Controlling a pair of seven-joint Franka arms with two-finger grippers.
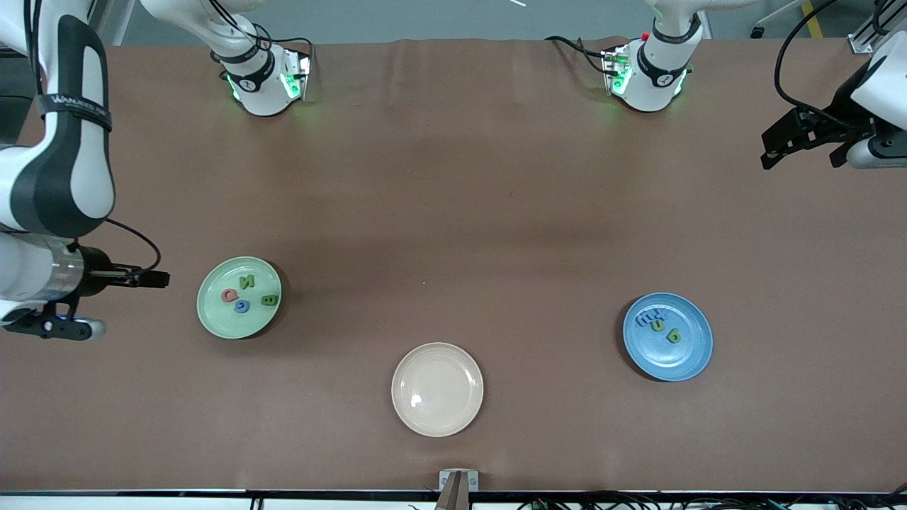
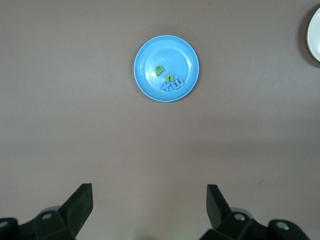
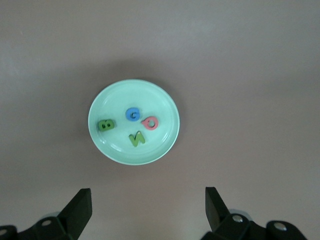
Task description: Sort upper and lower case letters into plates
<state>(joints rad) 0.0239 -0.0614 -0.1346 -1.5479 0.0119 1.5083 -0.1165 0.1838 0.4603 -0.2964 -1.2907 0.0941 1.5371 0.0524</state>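
Bench [image 1: 453, 177]: a brown covered surface on which three plates are set well apart.
Green plate [image 1: 239, 297]: placed toward the right arm's end of the bench; four letters are held in it, a green N [image 1: 246, 281], a red letter [image 1: 229, 295], a blue letter [image 1: 242, 306] and a green B [image 1: 269, 300].
Blue plate [image 1: 667, 336]: placed toward the left arm's end of the bench; two blue letters [image 1: 648, 317] are seen side by side in it, with a green letter [image 1: 658, 325] touching them and another green letter [image 1: 674, 336] just beside that.
Cream plate [image 1: 437, 389]: set between the other two and nearer to the front camera; nothing is held in it.
Left pincer [image 2: 149, 202]: held up over bare bench at the left arm's end, its jaws spread wide with nothing between them; the blue plate is seen in its wrist view.
Right pincer [image 3: 147, 205]: held up at the right arm's end of the bench, its jaws spread wide and nothing gripped; the green plate is seen in its wrist view.
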